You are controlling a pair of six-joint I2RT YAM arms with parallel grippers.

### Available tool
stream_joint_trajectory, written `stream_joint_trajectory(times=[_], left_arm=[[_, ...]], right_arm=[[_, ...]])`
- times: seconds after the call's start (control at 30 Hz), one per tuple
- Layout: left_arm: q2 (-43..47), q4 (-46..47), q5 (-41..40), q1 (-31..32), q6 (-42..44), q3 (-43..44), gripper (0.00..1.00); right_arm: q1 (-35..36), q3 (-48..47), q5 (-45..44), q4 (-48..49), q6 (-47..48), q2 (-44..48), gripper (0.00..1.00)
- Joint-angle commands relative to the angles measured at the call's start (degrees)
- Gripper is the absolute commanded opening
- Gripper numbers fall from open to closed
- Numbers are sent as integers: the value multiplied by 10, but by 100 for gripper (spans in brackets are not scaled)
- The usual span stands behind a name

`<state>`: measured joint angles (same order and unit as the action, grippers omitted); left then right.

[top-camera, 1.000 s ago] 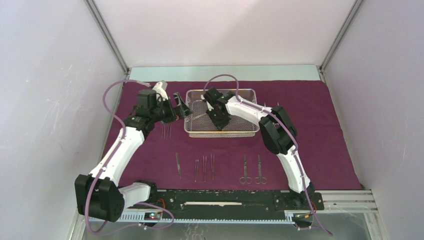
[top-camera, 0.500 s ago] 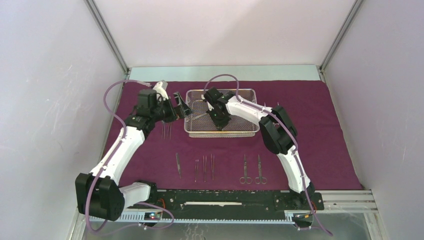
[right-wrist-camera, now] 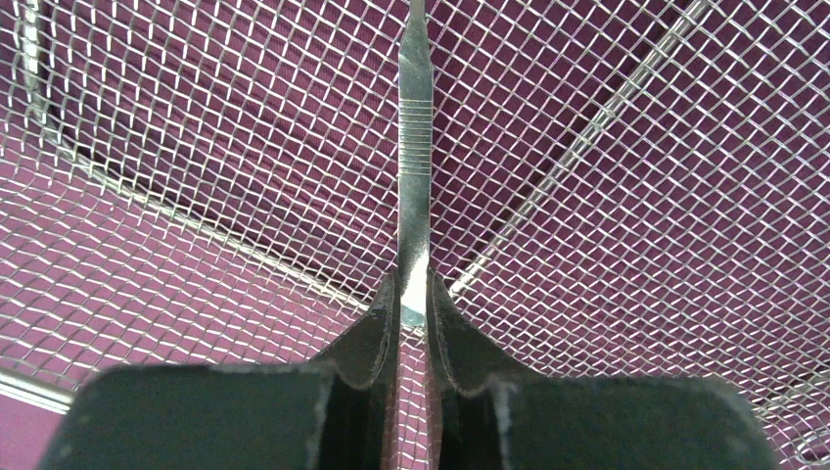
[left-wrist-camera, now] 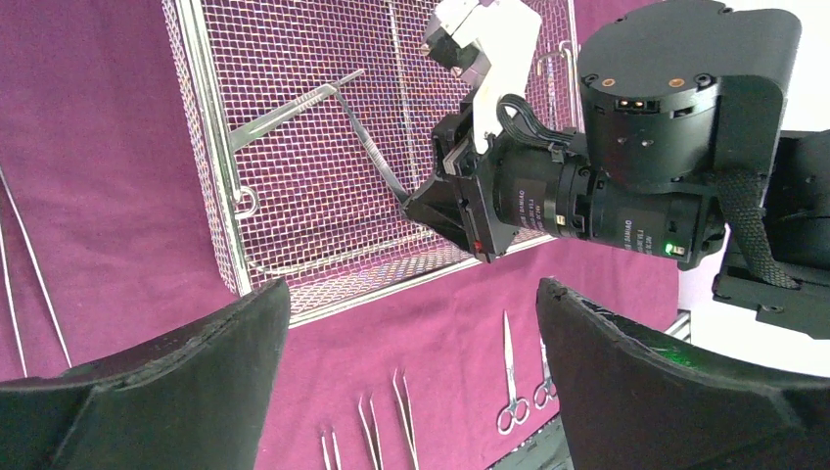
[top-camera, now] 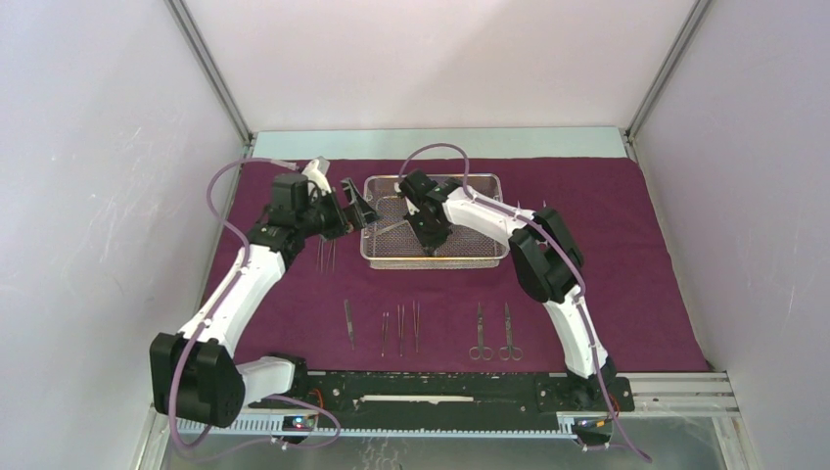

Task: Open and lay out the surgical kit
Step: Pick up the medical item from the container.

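Note:
The maroon cloth (top-camera: pixel 607 255) lies spread flat, with the silver wire-mesh tray (top-camera: pixel 434 260) on its far middle. My right gripper (top-camera: pixel 428 240) reaches down into the tray (right-wrist-camera: pixel 147 196). In the right wrist view the right gripper (right-wrist-camera: pixel 413 294) is shut on the end of a slim steel instrument (right-wrist-camera: pixel 414 147) with a ribbed grip, which lies along the mesh. From the left wrist this instrument (left-wrist-camera: pixel 370 149) is seen running to the right gripper's tips. My left gripper (top-camera: pixel 357 211) hovers open beside the tray's left rim (left-wrist-camera: pixel 220 196), its jaws (left-wrist-camera: pixel 411 294) wide apart and holding nothing.
Near the front edge lies a row of instruments: a single slim piece (top-camera: pixel 349 321), tweezers (top-camera: pixel 399 328) and two ring-handled scissors (top-camera: pixel 494 333). Thin tweezers (top-camera: pixel 326 255) lie left of the tray. A second slim piece (left-wrist-camera: pixel 294 103) rests in the tray. Walls enclose three sides.
My right gripper's jaws have closed on the slim instrument in the tray. The left gripper has shifted only slightly beside the tray.

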<state>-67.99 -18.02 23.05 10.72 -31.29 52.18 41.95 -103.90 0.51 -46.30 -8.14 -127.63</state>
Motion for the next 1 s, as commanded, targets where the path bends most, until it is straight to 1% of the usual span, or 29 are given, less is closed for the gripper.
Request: stream_joint_trajectory(times=[0.0, 0.2, 0.33, 0.53, 0.7, 0.83, 0.97], left_arm=[[-4, 26, 23, -3, -20, -4, 100], [-13, 37, 31, -4, -36, -4, 100], [-23, 52, 38, -4, -62, -6, 100], [-57, 106, 57, -4, -139, -8, 100], [-95, 159, 54, -4, -215, -13, 100], [-124, 209, 55, -4, -263, -14, 97], [-152, 215, 49, -4, -279, -3, 92]], right_arm=[[-4, -2, -5, 10, -14, 49, 10], [-5, -2, -5, 10, -16, 57, 10], [-6, -1, -5, 10, -16, 62, 10], [-10, -2, -5, 14, -21, 71, 10], [-16, -1, 0, 17, -27, 81, 10], [-22, 1, 9, 21, -33, 88, 10], [-25, 1, 14, 23, -35, 94, 10]])
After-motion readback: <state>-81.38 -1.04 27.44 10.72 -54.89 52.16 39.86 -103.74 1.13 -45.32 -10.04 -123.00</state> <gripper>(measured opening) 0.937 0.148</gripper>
